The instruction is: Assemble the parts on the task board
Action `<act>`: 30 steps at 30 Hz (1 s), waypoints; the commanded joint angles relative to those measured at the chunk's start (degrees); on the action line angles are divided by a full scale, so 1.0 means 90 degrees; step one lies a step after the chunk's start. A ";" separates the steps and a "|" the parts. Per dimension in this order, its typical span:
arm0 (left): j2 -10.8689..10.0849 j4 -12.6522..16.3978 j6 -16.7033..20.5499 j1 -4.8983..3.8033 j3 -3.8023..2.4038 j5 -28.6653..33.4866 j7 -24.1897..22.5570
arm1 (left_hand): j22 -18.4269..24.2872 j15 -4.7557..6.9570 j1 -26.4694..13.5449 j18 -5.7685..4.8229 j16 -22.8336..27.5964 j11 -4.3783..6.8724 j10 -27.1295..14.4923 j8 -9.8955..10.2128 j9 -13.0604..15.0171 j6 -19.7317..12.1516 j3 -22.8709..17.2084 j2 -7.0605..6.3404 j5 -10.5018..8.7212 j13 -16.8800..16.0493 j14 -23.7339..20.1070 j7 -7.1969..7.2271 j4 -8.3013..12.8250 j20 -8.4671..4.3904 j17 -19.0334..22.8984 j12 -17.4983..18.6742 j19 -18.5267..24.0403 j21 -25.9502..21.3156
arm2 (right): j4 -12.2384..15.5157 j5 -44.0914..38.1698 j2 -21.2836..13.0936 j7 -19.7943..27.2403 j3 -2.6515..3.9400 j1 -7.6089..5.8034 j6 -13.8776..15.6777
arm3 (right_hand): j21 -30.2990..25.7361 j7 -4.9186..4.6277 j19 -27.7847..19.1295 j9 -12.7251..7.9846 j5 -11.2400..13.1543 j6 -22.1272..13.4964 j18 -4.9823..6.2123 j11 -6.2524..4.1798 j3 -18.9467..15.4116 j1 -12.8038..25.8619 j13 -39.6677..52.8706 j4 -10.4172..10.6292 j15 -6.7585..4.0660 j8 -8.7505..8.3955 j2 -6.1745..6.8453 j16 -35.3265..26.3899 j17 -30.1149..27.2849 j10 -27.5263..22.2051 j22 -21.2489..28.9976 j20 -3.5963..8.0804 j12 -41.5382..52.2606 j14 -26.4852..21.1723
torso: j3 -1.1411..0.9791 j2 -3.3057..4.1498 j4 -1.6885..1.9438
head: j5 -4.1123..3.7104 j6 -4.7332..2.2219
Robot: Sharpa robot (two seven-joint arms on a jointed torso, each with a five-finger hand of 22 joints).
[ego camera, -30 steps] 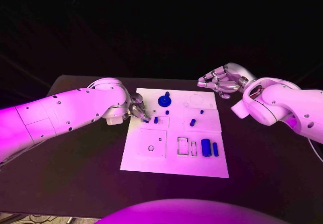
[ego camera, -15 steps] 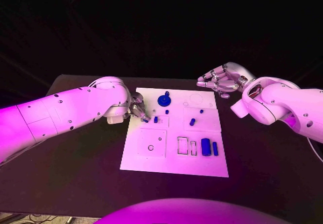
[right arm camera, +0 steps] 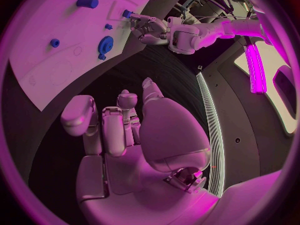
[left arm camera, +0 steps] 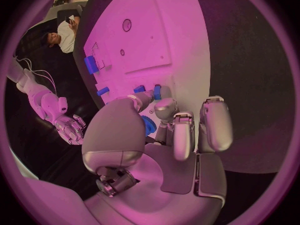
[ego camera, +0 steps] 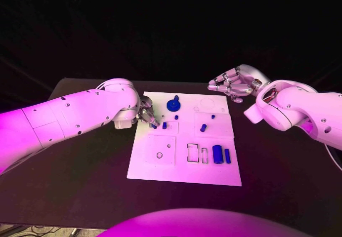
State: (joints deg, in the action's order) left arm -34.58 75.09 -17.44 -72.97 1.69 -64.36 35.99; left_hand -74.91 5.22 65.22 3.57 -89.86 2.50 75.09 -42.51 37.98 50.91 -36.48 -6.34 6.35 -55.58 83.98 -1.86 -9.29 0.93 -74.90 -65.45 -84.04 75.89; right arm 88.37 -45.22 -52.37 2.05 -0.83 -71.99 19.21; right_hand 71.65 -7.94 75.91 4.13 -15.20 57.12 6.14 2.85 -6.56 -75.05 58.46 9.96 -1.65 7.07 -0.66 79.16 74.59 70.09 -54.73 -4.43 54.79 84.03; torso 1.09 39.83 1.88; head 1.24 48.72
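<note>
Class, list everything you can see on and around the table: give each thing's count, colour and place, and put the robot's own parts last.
Table: one, black, under everything.
Task board: one, white, middle of the table.
Gear: one, blue, far end of the board.
Blocks: two, blue, upright side by side at the board's near right.
Small pegs: several, blue, across the board's middle.
Left hand: silver, fingertips at the board's left edge by a peg.
Right hand: silver, fingers curled, above the far right corner, holding nothing.

The board (ego camera: pixel 187 168) is white with thin dark outlines; the parts (ego camera: pixel 217 154) on it are blue. The table (ego camera: pixel 85 182) is black.
</note>
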 commanded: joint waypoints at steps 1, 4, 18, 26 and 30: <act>0.0049 0.0016 -0.0299 0.0052 0.0034 0.0036 0.0043 | -0.0367 0.0069 -0.0099 -0.0031 -0.0015 0.0026 0.0058 -0.0026 -0.0017 0.0125 -0.0292 -0.0026 -0.0016 -0.0013 0.0669 0.0085 0.0368 -0.0047 -0.1677 -0.0013 -0.0220 0.0033 | 0.0018 -0.0016 -0.0005 0.0015 0.0000 0.0004 -0.0075 | -0.0035 0.0035 -0.0019 -0.0006 0.0016 -0.0020 0.0045 -0.0016 -0.0028 -0.0016 -0.0008 0.0002 -0.0004 0.0032 -0.0021 -0.0022 0.0009 -0.0009 0.0007 0.0019 0.0041 0.0314 | -0.0002 -0.0001 -0.0001 | -0.0008 0.0012; 0.0059 0.0014 -0.0315 0.0052 0.0034 0.0004 0.0050 | -0.0398 0.0081 -0.0188 -0.0038 -0.0015 0.0041 0.0091 -0.0028 -0.0035 0.0167 -0.0201 -0.0049 -0.0016 -0.0047 0.0669 0.0104 0.0351 -0.0057 -0.1677 -0.0040 -0.0231 0.0062 | 0.0024 -0.0016 -0.0010 0.0015 0.0000 0.0004 -0.0072 | -0.0033 0.0035 -0.0018 -0.0007 0.0015 -0.0020 0.0044 -0.0016 -0.0032 -0.0015 -0.0009 0.0004 -0.0004 0.0032 -0.0022 -0.0021 0.0011 -0.0009 0.0005 0.0019 0.0041 0.0315 | -0.0004 0.0000 0.0000 | -0.0015 0.0017; 0.0078 0.0006 -0.0286 0.0052 0.0034 -0.0141 0.0076 | -0.0529 0.0115 -0.0553 -0.0069 -0.0015 0.0090 0.0217 0.0011 -0.0161 0.0383 0.0338 -0.0121 -0.0010 -0.0129 0.0669 0.0167 0.0222 -0.0090 -0.1677 -0.0096 -0.0277 0.0186 | 0.0047 -0.0016 -0.0023 0.0032 0.0000 0.0004 -0.0046 | -0.0034 0.0034 -0.0014 -0.0008 -0.0023 -0.0025 0.0043 -0.0014 -0.0081 0.0026 -0.0013 0.0049 -0.0004 0.0035 -0.0044 -0.0025 0.0010 -0.0005 0.0003 0.0019 0.0046 0.0316 | 0.0004 -0.0001 0.0006 | -0.0026 0.0047; 0.0081 -0.0003 -0.0219 0.0052 0.0034 -0.0153 0.0081 | -0.0592 0.0121 -0.0715 -0.0083 -0.0015 0.0097 0.0257 0.0038 -0.0218 0.0457 0.0604 -0.0133 -0.0009 -0.0159 0.0669 0.0176 0.0105 -0.0098 -0.1677 -0.0112 -0.0297 0.0245 | 0.0042 -0.0012 -0.0017 0.0061 0.0000 0.0004 -0.0005 | -0.0037 0.0034 -0.0015 -0.0008 -0.0028 -0.0025 0.0044 -0.0014 -0.0089 0.0032 -0.0015 0.0056 -0.0004 0.0036 -0.0047 -0.0027 0.0008 -0.0006 0.0007 0.0019 0.0045 0.0316 | 0.0003 -0.0002 0.0005 | -0.0020 0.0050; 0.0078 -0.0001 -0.0179 0.0052 0.0033 -0.0155 0.0081 | -0.0612 0.0123 -0.0778 -0.0088 -0.0015 0.0100 0.0272 0.0046 -0.0238 0.0482 0.0709 -0.0142 -0.0008 -0.0172 0.0669 0.0179 0.0050 -0.0100 -0.1677 -0.0118 -0.0303 0.0262 | 0.0036 -0.0009 -0.0014 0.0070 0.0000 0.0004 0.0016 | -0.0038 0.0034 -0.0015 -0.0008 -0.0034 -0.0025 0.0044 -0.0014 -0.0097 0.0039 -0.0010 0.0064 -0.0003 0.0037 -0.0051 -0.0024 0.0013 -0.0001 0.0009 0.0019 0.0053 0.0317 | 0.0007 -0.0003 0.0005 | -0.0018 0.0050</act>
State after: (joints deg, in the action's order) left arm -34.02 74.95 -17.92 -72.76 1.83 -65.82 36.69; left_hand -74.90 6.03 58.68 3.57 -89.86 3.39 77.20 -42.26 35.91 55.10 -30.35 -7.66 6.44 -57.05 83.97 0.11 -8.99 0.52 -74.94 -66.13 -84.04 77.88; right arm 88.65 -45.19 -52.54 2.16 -0.83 -71.99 19.33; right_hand 71.65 -7.94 75.91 4.12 -15.20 57.13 6.15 2.85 -7.19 -75.02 58.41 10.59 -1.65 7.07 -0.69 79.16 74.66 70.09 -54.73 -4.43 55.02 84.03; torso 1.13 39.80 1.93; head 1.04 49.19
